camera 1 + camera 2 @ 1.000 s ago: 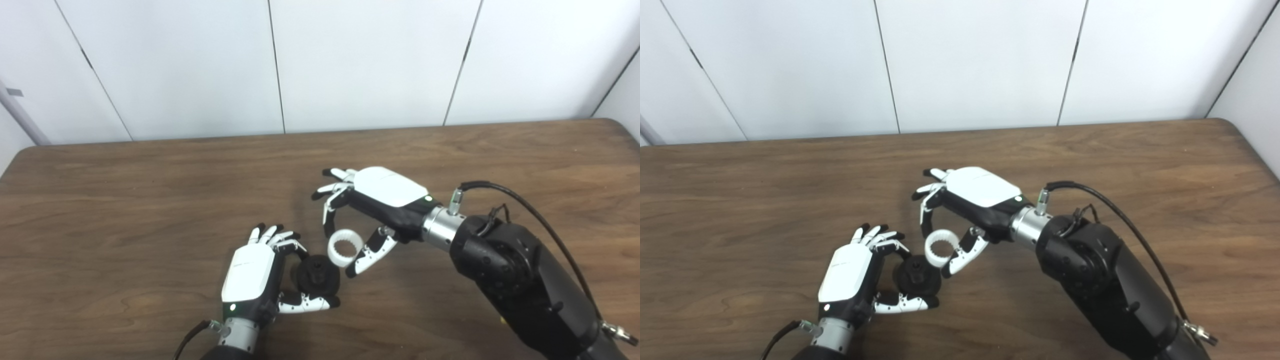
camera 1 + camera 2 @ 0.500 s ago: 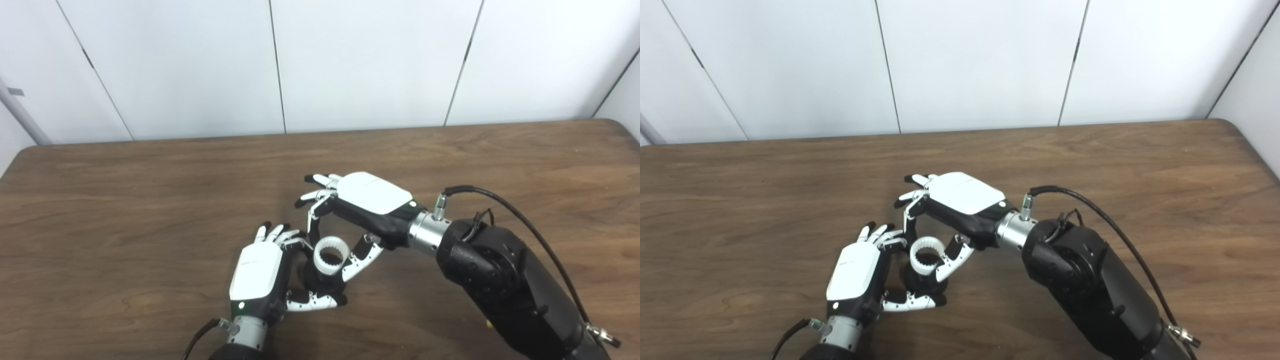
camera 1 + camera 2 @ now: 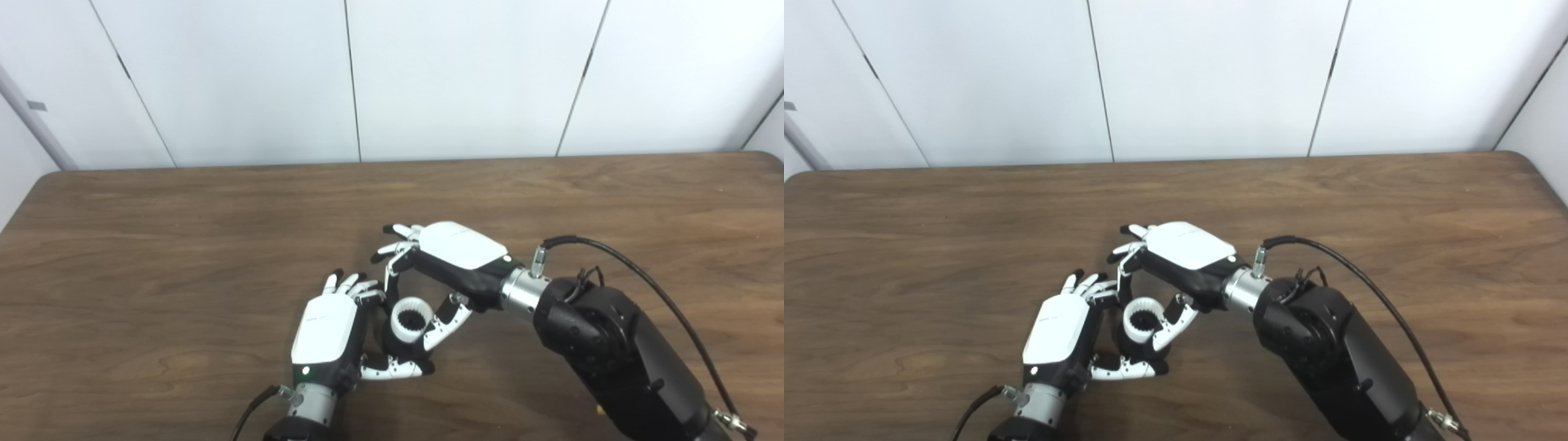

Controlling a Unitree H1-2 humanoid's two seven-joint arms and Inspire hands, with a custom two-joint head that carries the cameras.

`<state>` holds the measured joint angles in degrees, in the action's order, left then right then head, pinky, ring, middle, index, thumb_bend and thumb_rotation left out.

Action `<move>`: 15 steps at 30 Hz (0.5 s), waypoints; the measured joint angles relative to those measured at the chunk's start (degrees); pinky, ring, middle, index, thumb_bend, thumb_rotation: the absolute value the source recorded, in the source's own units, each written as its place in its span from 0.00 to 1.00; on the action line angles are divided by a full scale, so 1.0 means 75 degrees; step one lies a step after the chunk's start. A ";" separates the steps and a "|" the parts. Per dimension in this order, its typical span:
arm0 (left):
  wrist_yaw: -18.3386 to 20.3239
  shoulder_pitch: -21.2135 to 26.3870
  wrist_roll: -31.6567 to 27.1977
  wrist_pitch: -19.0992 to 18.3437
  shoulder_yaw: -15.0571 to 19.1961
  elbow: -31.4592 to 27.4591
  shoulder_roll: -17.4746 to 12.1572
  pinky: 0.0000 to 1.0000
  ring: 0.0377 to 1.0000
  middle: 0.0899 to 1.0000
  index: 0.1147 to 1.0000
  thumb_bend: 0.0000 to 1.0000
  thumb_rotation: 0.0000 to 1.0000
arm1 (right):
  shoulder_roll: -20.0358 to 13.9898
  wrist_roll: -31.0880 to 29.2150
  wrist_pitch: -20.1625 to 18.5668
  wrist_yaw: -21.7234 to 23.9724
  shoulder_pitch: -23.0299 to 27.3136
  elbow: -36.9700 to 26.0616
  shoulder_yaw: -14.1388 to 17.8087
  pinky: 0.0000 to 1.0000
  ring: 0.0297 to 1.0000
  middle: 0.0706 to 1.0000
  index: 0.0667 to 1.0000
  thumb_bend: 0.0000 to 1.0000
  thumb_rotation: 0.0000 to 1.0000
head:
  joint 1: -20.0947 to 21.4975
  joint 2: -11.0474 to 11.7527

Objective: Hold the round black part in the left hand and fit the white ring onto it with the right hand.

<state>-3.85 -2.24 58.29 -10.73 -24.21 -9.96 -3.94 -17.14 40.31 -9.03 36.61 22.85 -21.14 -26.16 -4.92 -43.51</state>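
My left hand [image 3: 324,334] is shut on the round black part [image 3: 398,347], held between thumb and fingers just above the wooden table [image 3: 153,263]. My right hand [image 3: 456,257] is shut on the white toothed ring [image 3: 410,318], pinched between a finger and the thumb. The ring sits on top of the black part, its opening facing up, and black shows through its middle. Most of the black part is hidden by the ring and fingers. The same shows in the right eye view, with the ring [image 3: 1144,318] over the part [image 3: 1132,348].
My right forearm [image 3: 618,355] with its black cable [image 3: 661,288] covers the table's lower right. The table's far edge meets a white panelled wall [image 3: 429,79].
My right hand has carried the white ring left and down from beside the black part onto its top. The left hand keeps hold of the part. The camera has shifted a little.
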 measured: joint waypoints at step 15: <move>-0.0089 0.0016 0.0053 -0.0021 -0.0101 0.0066 0.0058 1.00 0.89 0.77 0.42 0.52 0.05 | -0.0001 0.0065 0.0206 -0.0081 -0.0062 0.0182 0.0005 1.00 1.00 0.85 0.45 0.52 0.13 | -0.0070 -0.0012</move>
<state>-4.51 -2.13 58.69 -10.89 -24.97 -9.47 -3.51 -17.15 40.79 -7.49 36.00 22.38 -19.78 -26.13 -5.45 -43.59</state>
